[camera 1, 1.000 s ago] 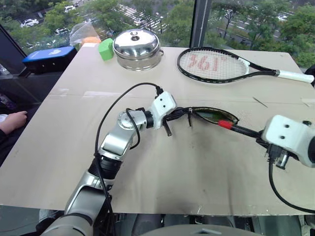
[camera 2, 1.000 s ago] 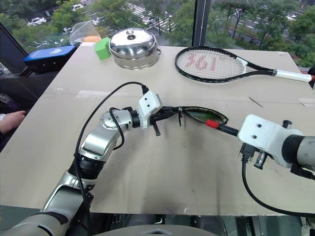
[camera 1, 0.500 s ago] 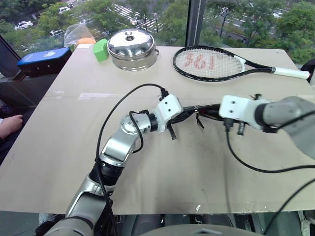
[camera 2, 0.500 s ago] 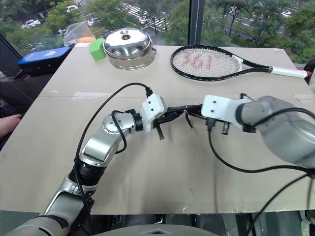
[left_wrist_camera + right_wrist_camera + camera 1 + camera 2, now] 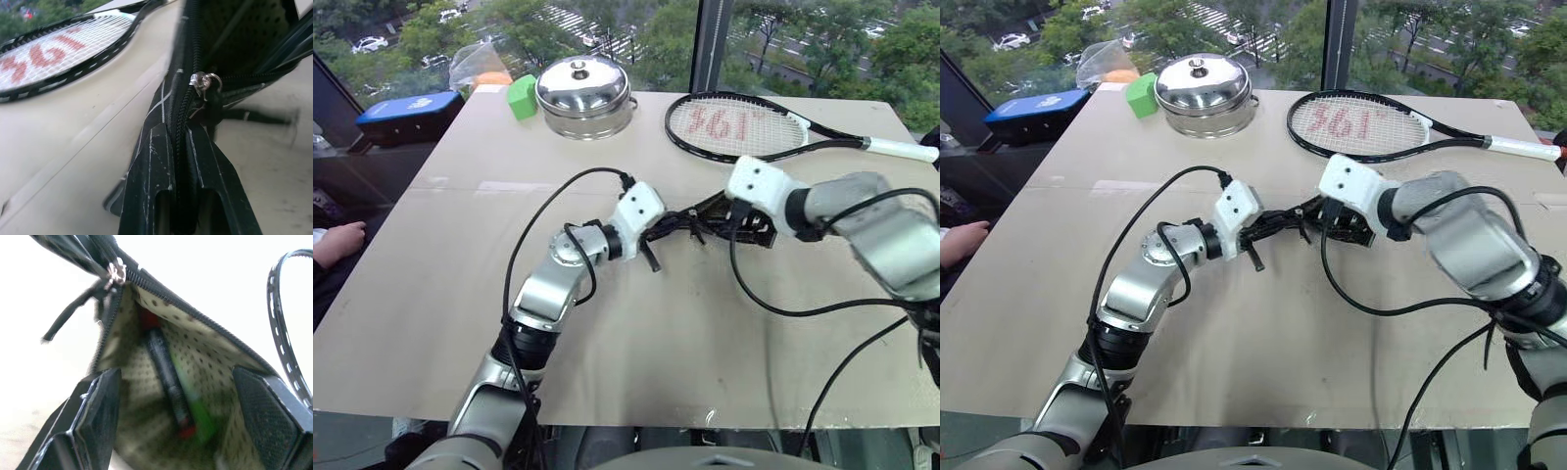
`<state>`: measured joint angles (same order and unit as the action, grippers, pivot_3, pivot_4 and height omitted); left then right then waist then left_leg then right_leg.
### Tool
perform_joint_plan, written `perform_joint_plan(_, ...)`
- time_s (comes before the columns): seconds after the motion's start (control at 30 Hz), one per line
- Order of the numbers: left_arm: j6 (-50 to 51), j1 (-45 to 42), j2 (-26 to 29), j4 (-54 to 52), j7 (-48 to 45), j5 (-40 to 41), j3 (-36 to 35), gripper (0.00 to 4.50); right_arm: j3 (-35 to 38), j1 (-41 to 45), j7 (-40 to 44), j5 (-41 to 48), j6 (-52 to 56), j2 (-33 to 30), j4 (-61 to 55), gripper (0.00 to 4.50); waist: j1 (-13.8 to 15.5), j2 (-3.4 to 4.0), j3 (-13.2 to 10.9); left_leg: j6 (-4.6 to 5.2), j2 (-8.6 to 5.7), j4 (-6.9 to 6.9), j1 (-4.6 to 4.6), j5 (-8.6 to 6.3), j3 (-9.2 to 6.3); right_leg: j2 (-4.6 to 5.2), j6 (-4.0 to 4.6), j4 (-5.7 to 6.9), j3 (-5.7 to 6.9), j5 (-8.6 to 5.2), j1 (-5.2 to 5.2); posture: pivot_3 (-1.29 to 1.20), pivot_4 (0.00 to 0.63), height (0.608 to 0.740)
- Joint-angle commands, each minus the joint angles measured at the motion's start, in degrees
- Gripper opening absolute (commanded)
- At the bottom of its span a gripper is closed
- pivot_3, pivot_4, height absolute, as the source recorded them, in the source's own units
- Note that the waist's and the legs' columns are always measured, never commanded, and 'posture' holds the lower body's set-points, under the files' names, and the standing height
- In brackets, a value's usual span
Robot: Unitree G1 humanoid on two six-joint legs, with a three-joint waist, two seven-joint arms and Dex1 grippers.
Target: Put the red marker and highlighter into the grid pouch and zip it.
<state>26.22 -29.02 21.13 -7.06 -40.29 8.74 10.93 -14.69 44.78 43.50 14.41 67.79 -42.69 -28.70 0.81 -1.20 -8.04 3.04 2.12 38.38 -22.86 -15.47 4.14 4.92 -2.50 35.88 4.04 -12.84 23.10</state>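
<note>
pouch held open at mid-table, both pens inside

the grid pouch sits near the middle of the table, between the two arms. the left gripper is clamped tight on the pouch's zipper end; its wrist view shows the black fabric with white grid lines pinched between the fingers, and the metal zipper slider just past them with the teeth parted beyond it. the right gripper hangs over the pouch mouth with its fingers spread wide and nothing between them.

its wrist view looks straight into the dotted pale lining: the red marker lies inside, black barrel with red at both ends, and the highlighter lies green alongside it, touching. from the head views the pouch contents are hidden behind the right wrist.

broad bare table lies toward the near edge and to the robot's left. toward the far edge lie a tennis racket, near the pouch, a steel lidded pot and a green block, well apart from it. a person's hand rests off the table's left edge.
</note>
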Motion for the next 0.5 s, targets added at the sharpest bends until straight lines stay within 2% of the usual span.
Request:
perform_joint_plan(0.03,-0.4,-1.2,-0.1,1.7,0.3,1.5,-2.6,0.0,18.1,-3.1,-5.0,5.6,4.5,9.6,-5.3,3.71,-0.1,-0.01,0.0,0.01,0.0,-0.01,0.02,-0.01,0.0,-0.01,0.0,0.01,0.0,0.0,0.0,0.0,0.15,0.74)
perform_joint_plan(0.1,-1.8,-2.1,0.0,3.4,0.1,1.4,-3.2,0.0,25.1,-4.0,-9.2,6.9,8.0,17.2,-7.1,3.71,-0.1,0.01,0.0,0.02,0.04,-0.02,0.03,-0.01,0.0,-0.05,-0.01,0.05,0.0,0.01,0.01,0.0,0.15,0.74)
perform_joint_plan(0.17,-3.6,-3.1,-0.1,5.2,0.1,1.1,-3.6,0.0,27.5,-4.8,-11.4,8.4,11.1,21.6,-9.3,3.71,0.1,0.02,0.0,-0.03,0.03,-0.03,0.03,0.02,-0.03,-0.08,-0.02,0.11,0.01,0.02,0.02,0.0,0.15,0.74)
perform_joint_plan(0.27,-6.9,-4.1,-0.3,7.2,-0.5,1.0,-3.8,0.0,21.9,-7.3,-13.3,8.5,12.1,21.0,-11.2,3.71,0.1,0.02,0.0,-0.03,0.0,-0.03,0.02,0.02,-0.04,-0.06,-0.01,0.09,0.02,0.02,0.01,0.0,0.15,0.74)
perform_joint_plan(0.33,-9.0,-4.1,-0.6,8.0,-1.3,1.1,-3.5,0.0,18.8,-8.6,-15.9,8.5,14.2,23.6,-10.5,3.71,-0.1,0.03,0.0,-0.03,-0.03,-0.03,0.02,0.02,0.01,-0.03,-0.01,0.05,-0.05,0.02,0.01,0.0,0.15,0.74)
perform_joint_plan(0.5,-10.7,-3.9,-0.6,8.9,-2.2,1.2,-3.6,0.0,18.8,-9.5,-18.5,10.5,17.2,29.1,-10.1,3.71,-0.2,0.03,0.0,-0.05,-0.02,-0.06,0.03,0.03,0.02,-0.12,-0.01,0.07,-0.07,0.02,0.04,0.0,0.15,0.74)
